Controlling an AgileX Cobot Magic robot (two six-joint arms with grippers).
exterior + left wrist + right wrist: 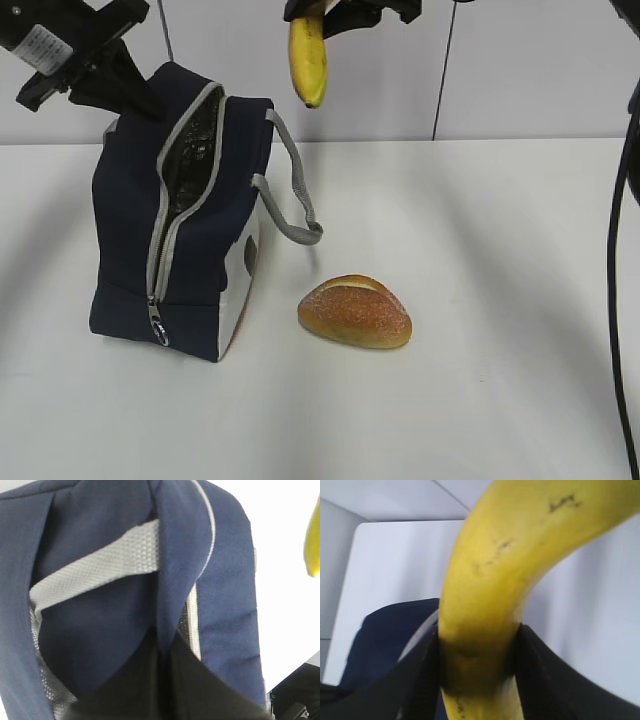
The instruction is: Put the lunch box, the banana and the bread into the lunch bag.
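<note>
Banana (309,62) clamped in right jaws — left jaws pinch lunch bag (130,230) edge.

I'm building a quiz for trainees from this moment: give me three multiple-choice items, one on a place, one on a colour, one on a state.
1. Where does the bread lie?
A. On the table, right of the lunch bag
B. Inside the bag
C. On top of the bag

2. What colour are the handles of the lunch bag?
A. Red
B. Grey
C. Yellow

3. What is the state of the banana?
A. Lying on the table
B. Held in the air by the right tool
C. Already in the bag

Answers:
1 A, it rests on the white table beside the bag.
2 B, the strap loops are grey.
3 B, the right wrist view shows both fingers clamped on it.
</note>
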